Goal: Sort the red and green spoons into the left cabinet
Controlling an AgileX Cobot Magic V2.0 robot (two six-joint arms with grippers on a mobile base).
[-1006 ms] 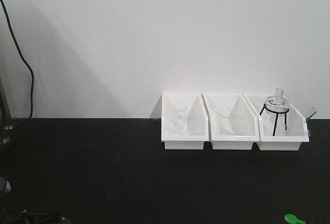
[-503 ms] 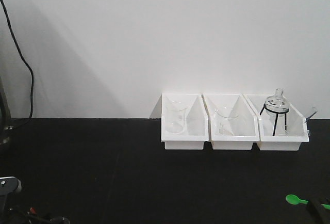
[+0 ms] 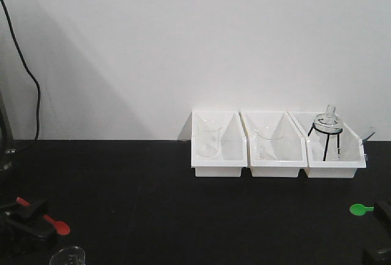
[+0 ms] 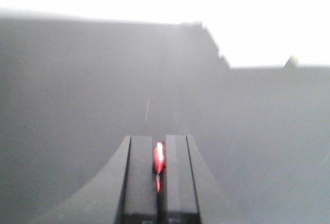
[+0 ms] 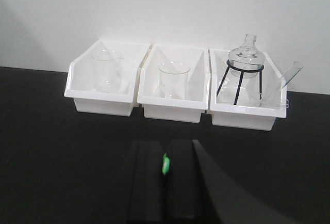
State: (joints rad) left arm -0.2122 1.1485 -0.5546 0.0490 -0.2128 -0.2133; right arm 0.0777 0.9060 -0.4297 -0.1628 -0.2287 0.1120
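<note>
Left wrist view: left gripper [image 4: 160, 154] jaws narrow, clamping red spoon [image 4: 159, 158]. Right wrist view: right gripper [image 5: 165, 157] jaws narrow, clamping green spoon [image 5: 165, 164]. Front-facing view: red spoon lower left, green spoon lower right edge.

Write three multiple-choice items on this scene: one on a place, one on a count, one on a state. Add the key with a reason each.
1. The flask on its black stand sits in: A the left bin; B the middle bin; C the right bin.
2. White bins along the wall: A two; B three; C four.
3. The left tool is: A open and empty; B shut on the red spoon; C shut on a beaker.
Key: 1 C, its legs stand inside that bin. 2 B, three sit side by side. 3 B, red shows between its closed fingers.
</note>
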